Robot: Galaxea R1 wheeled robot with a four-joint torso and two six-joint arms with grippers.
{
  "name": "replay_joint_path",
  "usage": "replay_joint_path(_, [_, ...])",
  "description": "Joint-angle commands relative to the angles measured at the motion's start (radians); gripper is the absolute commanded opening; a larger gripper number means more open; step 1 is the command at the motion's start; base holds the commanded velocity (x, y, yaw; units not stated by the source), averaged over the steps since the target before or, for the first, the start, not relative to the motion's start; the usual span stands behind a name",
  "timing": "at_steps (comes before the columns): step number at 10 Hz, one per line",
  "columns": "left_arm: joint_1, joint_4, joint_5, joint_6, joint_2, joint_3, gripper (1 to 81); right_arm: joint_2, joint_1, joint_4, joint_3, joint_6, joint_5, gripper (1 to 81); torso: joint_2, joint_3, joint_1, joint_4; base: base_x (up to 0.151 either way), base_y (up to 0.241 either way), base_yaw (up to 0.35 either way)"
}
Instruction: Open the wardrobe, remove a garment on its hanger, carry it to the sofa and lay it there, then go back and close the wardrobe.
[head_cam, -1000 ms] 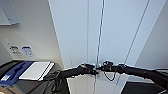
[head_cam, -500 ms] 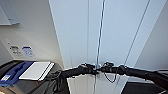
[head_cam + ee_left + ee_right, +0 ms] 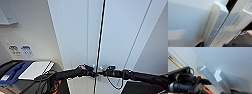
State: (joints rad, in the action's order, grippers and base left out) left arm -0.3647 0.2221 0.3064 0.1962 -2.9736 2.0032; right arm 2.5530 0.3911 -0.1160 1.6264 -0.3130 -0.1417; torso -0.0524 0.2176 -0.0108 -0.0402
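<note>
At the wardrobe handles, both hands meet the door seam; their grip is unreadable.

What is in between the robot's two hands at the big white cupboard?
In the head view, the wardrobe's dark door gap and small white handles lie between left gripper and right gripper.

The wardrobe has smooth white doors with a faint sheen, its handles look like glossy white plastic with hard edges, and the arms in front are matt black with a thin black cable.
</note>
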Motion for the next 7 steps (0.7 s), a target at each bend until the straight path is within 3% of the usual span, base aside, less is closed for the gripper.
replay_joint_path(1, [0.089,-0.050,-0.124,-0.004,0.077,-0.401,81.1,0.019,-0.041,0.000,-0.255,-0.014,-0.006,81.1,0.000,0.000,0.000,0.000,0.000,0.000,0.000])
replay_joint_path(7, [-0.082,-0.008,-0.130,-0.006,0.425,-0.802,81.1,-0.214,0.088,-0.108,-0.505,-0.014,0.089,81.1,0.000,0.000,-0.001,0.000,0.000,0.000,0.000])
